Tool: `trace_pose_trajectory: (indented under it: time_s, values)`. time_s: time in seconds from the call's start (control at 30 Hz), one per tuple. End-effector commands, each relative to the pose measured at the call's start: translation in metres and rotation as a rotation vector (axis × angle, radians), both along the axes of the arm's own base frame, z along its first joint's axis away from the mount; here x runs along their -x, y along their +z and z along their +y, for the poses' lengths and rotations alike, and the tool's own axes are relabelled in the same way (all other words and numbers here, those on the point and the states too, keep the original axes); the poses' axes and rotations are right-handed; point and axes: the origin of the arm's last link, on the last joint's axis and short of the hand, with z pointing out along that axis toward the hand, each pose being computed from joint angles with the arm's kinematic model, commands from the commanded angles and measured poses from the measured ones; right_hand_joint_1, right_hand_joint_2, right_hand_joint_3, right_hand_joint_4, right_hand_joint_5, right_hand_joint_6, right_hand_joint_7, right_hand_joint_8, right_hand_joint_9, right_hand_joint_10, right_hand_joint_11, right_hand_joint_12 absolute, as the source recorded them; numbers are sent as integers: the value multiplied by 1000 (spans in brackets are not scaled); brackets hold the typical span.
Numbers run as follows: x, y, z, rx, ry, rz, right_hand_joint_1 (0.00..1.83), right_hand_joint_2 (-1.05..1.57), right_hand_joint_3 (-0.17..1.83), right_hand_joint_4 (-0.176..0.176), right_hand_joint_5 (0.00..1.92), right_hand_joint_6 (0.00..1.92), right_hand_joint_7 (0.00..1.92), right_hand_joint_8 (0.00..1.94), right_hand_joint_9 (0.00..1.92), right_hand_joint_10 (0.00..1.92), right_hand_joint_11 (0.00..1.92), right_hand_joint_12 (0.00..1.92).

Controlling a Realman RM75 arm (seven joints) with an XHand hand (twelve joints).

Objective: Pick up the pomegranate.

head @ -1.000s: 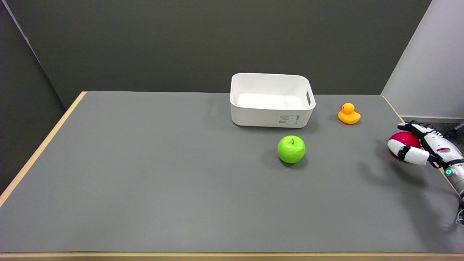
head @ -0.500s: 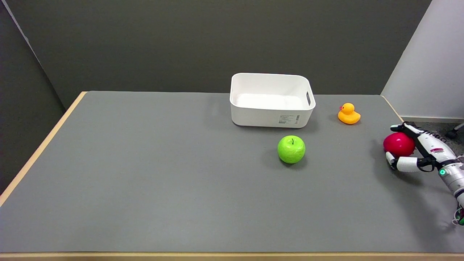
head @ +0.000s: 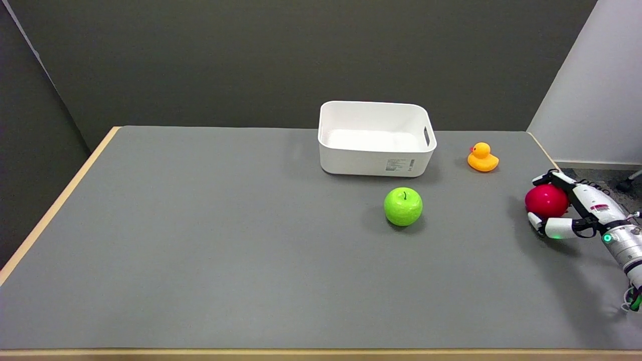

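The red pomegranate (head: 545, 200) is at the table's far right, close to the edge. My right hand (head: 586, 209) reaches in from the right and wraps it. Its fingers (head: 550, 177) curve over the far side and its thumb (head: 551, 229) lies along the near side, so the fruit is gripped between them. The right part of the pomegranate is hidden behind the palm. Whether it is lifted off the grey mat I cannot tell.
A green apple (head: 403, 206) sits mid-table to the left of the hand. A yellow rubber duck (head: 482, 157) stands behind and left of the pomegranate. An open white bin (head: 375, 160) stands further back. The table's right edge (head: 544, 150) runs just by the hand.
The hand has closed around the pomegranate, the thumb dropping to its near side. Hand and fruit together have shifted a little to the left.
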Motion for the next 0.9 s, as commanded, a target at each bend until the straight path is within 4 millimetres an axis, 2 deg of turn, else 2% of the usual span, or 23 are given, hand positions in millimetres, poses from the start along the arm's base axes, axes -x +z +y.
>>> trace_pose_trajectory:
  time_s: [0.03, 0.07, 0.13, 0.2, 0.23, 0.27, 0.47, 0.63, 0.7, 0.77, 0.9]
  values:
    - [-29, -15, -16, -94, 164, 36, 828, 1211, 299, 99, 569, 1625, 626, 789, 563, 1017, 461, 1560]
    - [-37, -18, -20, -112, 199, 46, 829, 1202, 305, 109, 577, 1616, 641, 822, 571, 1046, 467, 1569]
    - [-50, -23, -25, -149, 262, 67, 821, 1182, 309, 156, 598, 1588, 667, 913, 570, 1134, 477, 1606]
    - [-63, -29, -29, -186, 319, 89, 1120, 1197, 184, -53, 555, 1601, 805, 1281, 660, 1200, 553, 1649]
    - [-73, -33, -32, -211, 358, 103, 1149, 1212, 144, -75, 549, 1596, 820, 1317, 690, 1190, 569, 1619]
    - [-83, -37, -35, -235, 396, 116, 1150, 1229, 107, -78, 546, 1587, 822, 1318, 718, 1170, 581, 1573]
    - [-128, -61, -53, -368, 543, 173, 1168, 1160, 236, -113, 546, 1567, 847, 1329, 709, 1282, 571, 1676]
    - [-171, -88, -72, -483, 675, 212, 1179, 1197, 152, -130, 546, 1548, 855, 1329, 757, 1251, 613, 1669]
    - [-180, -97, -84, -512, 695, 217, 1180, 1193, 158, -131, 547, 1546, 855, 1329, 757, 1254, 612, 1670]
    - [-183, -104, -99, -534, 693, 214, 1187, 1183, 173, -147, 545, 1529, 864, 1333, 760, 1257, 614, 1662]
    - [-181, -120, -146, -565, 639, 201, 1190, 1156, 232, -162, 542, 1527, 868, 1346, 741, 1291, 596, 1663]
